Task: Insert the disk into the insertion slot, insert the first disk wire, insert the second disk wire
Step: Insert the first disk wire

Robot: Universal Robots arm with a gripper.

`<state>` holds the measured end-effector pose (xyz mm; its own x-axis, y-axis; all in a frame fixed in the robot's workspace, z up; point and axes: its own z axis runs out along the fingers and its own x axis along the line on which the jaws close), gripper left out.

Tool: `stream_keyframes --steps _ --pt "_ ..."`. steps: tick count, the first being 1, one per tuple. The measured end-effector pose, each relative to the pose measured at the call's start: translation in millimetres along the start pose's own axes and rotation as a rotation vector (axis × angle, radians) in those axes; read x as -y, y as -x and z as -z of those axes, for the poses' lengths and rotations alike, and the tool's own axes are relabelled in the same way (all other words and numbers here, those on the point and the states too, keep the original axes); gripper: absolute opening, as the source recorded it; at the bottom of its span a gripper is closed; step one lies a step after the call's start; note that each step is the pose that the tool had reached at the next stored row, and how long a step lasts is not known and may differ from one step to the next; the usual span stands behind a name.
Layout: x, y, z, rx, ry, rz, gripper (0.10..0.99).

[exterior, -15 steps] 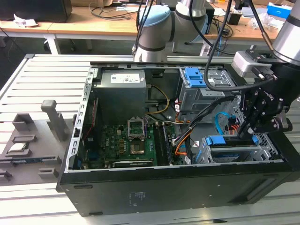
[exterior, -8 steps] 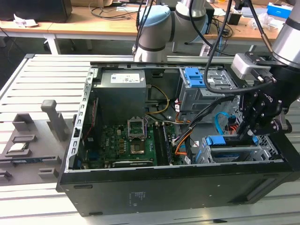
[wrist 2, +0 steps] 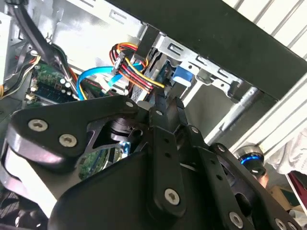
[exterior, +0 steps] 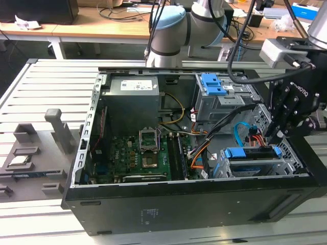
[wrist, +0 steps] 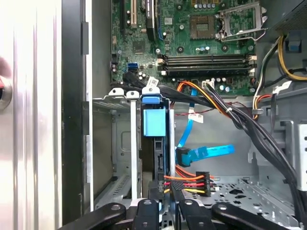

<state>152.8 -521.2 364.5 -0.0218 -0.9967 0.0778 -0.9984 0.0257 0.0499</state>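
Observation:
The disk [wrist: 153, 125], in a blue carrier, sits inside the insertion slot [wrist: 112, 143], a low grey cage at the exterior view's right [exterior: 255, 166]. My gripper [exterior: 276, 139] hangs over the right end of the disk [exterior: 250, 153]. In both wrist views its fingers stand close together at the disk's edge [wrist: 164, 201] [wrist 2: 163, 96]. The first disk wire [wrist: 192, 182] [wrist 2: 136, 72] runs from a black plug into the gap between them. The light-blue second disk wire [wrist: 206, 153] [wrist 2: 93, 76] hangs beside the disk, its dark plug near the carrier rail.
The open computer case lies on a slatted table. It holds the motherboard [exterior: 138, 153], a power supply [exterior: 133, 97] and a taller cage with blue latch [exterior: 214, 92]. A thick black cable bundle [wrist: 240, 120] crosses beside the slot. Grey fixtures [exterior: 56, 132] stand at the exterior view's left.

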Motion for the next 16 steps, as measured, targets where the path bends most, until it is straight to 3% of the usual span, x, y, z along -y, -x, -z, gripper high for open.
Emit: stream_keyframes --steps 3,4,7,16 --pt "-0.5 2.7 8.6 -0.0001 0.0 0.0 0.231" --pt "-0.6 3.1 10.9 0.0001 0.0 0.0 0.106" --pt "-0.9 3.5 16.8 0.0001 0.0 0.0 0.106" --pt "-1.0 3.4 18.3 0.0001 0.0 0.0 0.106"
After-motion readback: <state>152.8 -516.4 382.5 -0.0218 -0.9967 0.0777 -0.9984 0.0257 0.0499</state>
